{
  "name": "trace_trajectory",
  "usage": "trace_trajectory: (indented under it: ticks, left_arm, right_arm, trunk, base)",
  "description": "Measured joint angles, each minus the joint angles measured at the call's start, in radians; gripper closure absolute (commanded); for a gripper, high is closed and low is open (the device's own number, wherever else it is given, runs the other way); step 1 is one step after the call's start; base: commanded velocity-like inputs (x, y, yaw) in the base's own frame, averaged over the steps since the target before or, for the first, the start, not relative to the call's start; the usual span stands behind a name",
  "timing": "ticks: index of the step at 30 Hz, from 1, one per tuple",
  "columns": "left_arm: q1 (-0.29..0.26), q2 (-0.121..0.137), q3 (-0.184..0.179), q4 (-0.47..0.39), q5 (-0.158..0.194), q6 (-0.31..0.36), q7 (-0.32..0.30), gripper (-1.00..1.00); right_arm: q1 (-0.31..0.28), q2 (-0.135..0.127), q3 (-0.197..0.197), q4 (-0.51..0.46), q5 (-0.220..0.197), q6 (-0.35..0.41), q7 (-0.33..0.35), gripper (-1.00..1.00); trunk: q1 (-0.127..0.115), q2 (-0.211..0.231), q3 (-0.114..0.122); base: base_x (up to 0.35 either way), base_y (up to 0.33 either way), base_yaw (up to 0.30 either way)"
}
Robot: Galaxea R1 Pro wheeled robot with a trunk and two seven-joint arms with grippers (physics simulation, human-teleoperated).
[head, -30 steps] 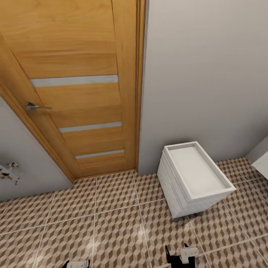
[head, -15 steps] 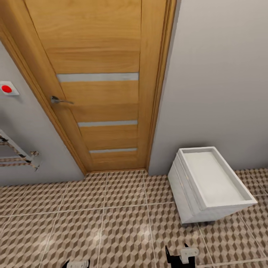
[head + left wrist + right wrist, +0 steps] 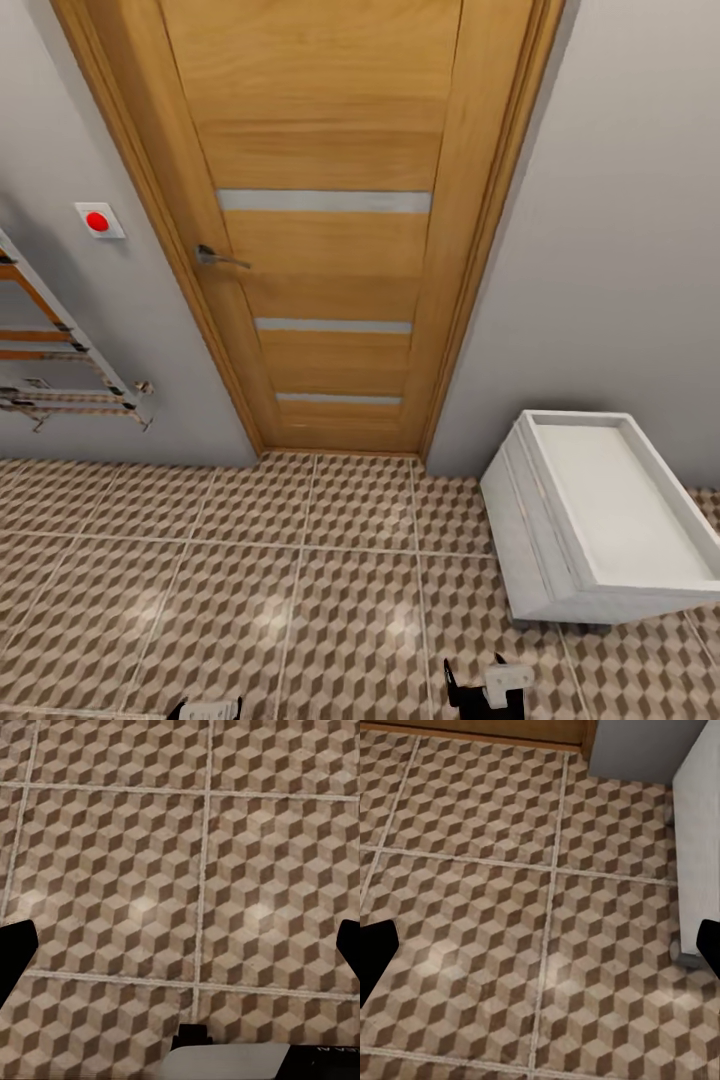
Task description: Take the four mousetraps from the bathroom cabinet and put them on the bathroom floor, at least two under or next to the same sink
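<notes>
The bathroom floor (image 3: 330, 600) of brown, beige and white cube-pattern tiles spreads in front of me. The mousetraps, the cabinet and the bathroom sink are out of view. My left gripper (image 3: 205, 710) and right gripper (image 3: 490, 690) peek in at the lower edge of the head view. In the left wrist view the left gripper (image 3: 180, 952) hangs over bare floor (image 3: 150, 870), its dark fingertips wide apart with nothing between them. The right gripper (image 3: 540, 952) is also spread open above the floor (image 3: 472, 907), holding nothing.
A closed orange-brown wooden door (image 3: 330, 250) with a metal handle (image 3: 215, 257) stands straight ahead. A small white drawer unit (image 3: 600, 520) sits against the wall at the right, its side beside the right gripper (image 3: 697, 832). A towel rail (image 3: 60, 370) and a red button (image 3: 98, 220) are on the left wall.
The whole picture has shifted right, so the camera has turned left: the towel rail and red button have come into view. Both grippers keep their places in the picture.
</notes>
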Motion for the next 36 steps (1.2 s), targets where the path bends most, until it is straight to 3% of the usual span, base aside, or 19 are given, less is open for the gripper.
trace_trajectory:
  ticks: [36]
  left_arm:
    - [0.0,0.0,0.0,-0.001,0.0,0.0,0.0,-1.0]
  right_arm:
    - [0.001,0.001,0.0,0.0,0.0,0.0,0.0,-1.0]
  trunk:
    - [0.0,0.0,-0.023]
  base:
    - [0.0,0.0,0.262]
